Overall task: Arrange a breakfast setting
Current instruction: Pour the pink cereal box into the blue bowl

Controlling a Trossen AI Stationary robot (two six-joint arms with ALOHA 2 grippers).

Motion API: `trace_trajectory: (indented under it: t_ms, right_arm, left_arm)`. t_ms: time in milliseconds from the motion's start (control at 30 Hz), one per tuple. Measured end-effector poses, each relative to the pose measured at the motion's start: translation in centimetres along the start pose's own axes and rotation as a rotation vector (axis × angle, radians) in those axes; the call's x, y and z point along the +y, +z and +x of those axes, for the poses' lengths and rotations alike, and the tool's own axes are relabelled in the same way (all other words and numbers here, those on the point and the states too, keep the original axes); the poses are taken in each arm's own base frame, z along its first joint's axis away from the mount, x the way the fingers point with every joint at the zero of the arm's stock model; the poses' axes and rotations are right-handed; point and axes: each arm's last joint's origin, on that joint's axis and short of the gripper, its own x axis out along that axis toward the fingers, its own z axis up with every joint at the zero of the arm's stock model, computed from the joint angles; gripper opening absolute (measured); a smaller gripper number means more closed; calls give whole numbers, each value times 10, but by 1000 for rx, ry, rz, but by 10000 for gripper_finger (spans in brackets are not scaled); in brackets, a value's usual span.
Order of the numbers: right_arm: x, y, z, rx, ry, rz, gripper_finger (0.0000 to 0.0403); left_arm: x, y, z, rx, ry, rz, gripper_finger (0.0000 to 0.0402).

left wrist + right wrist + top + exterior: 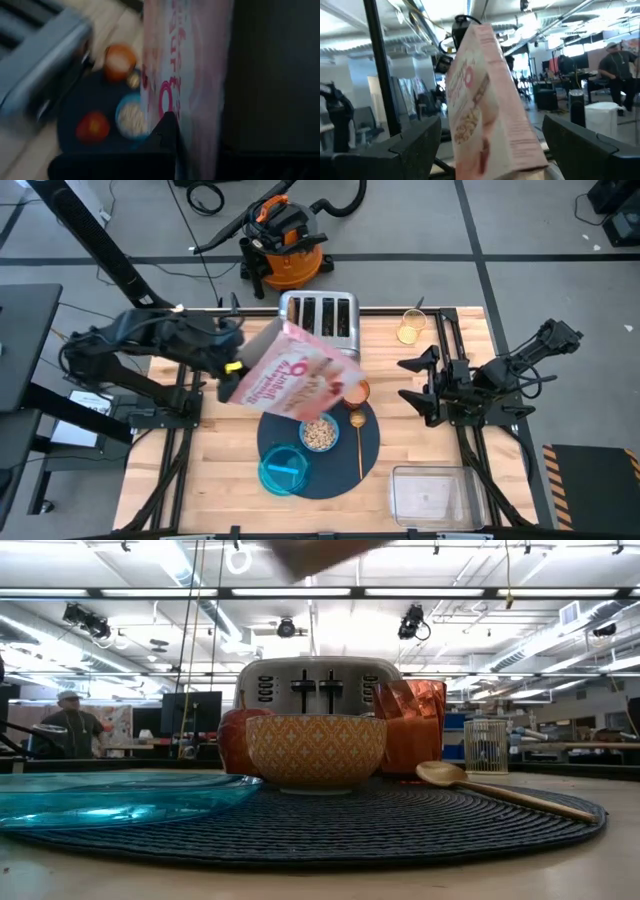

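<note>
The left gripper (232, 367) is clamped on the cereal box (300, 375) and holds it tilted in the air above the mat (368, 452), over the bowl (319, 434) of cereal. The right gripper (418, 385) hangs with its fingers spread wide and empty, right of the mat. On the mat, the bowl sits in the middle, the plate (283, 470) to its near left, the spoon (358, 442) to its right, and the cup (356, 392) at the far edge. In the low view the apple (236, 740) stands behind the bowl on its left. The toaster (320, 316) stands beyond the mat at the table's far edge.
</note>
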Motion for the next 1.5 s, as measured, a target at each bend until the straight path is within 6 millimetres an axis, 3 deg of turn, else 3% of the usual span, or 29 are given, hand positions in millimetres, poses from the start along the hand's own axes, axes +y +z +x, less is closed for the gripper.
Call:
trace_trajectory:
  t_ms: [133,333,667,800,1067,1333,1500]
  right_arm:
    - [0,-2,-2,26,-1,1,350]
    - [0,-5,-2,56,1,9,350]
    - [8,-6,-6,72,62,31,350]
    - [19,4,-19,51,210,108,350]
    - [25,50,-56,33,559,308,350]
    - [-1,80,-92,417,932,582,350]
    - [-3,76,-104,596,1115,640,350]
  left_arm:
    - [11,-16,-19,96,85,-131,1]
    - [26,-38,-26,285,294,-333,1]
    - [27,-40,-22,291,340,-532,1]
    - [24,-40,-11,365,322,-599,1]
    - [16,-39,19,448,390,-779,1]
    - [13,-39,35,466,476,-1061,1]
    - [8,-44,26,530,452,-1174,1]
